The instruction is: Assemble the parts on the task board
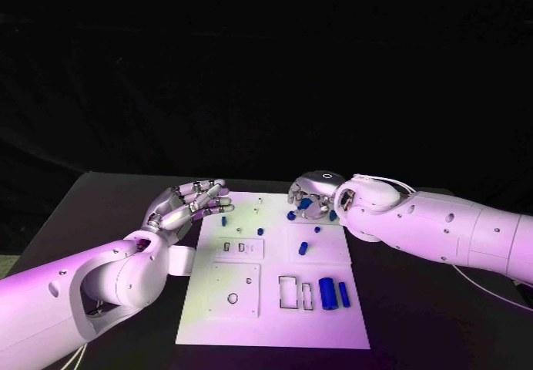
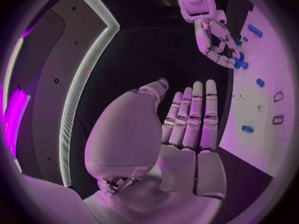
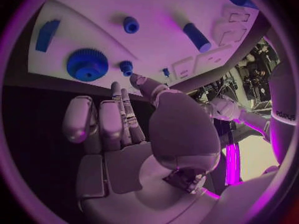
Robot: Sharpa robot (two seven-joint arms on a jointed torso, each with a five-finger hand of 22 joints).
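Right robot hand (image 3: 118,134) beside arm marked "sharpa" (image 3: 284,117).

In the head view, the right hand (image 1: 311,202) covers part of the blue gear (image 1: 304,204) at the task board (image 1: 272,327)'s far edge. Whether its fingers touch the gear cannot be told. Small blue pegs (image 1: 261,230) on the board are clear to see in the right wrist view.

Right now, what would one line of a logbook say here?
left hand: open, at task board edge | right hand: partly closed, above blue gear | parts: on board
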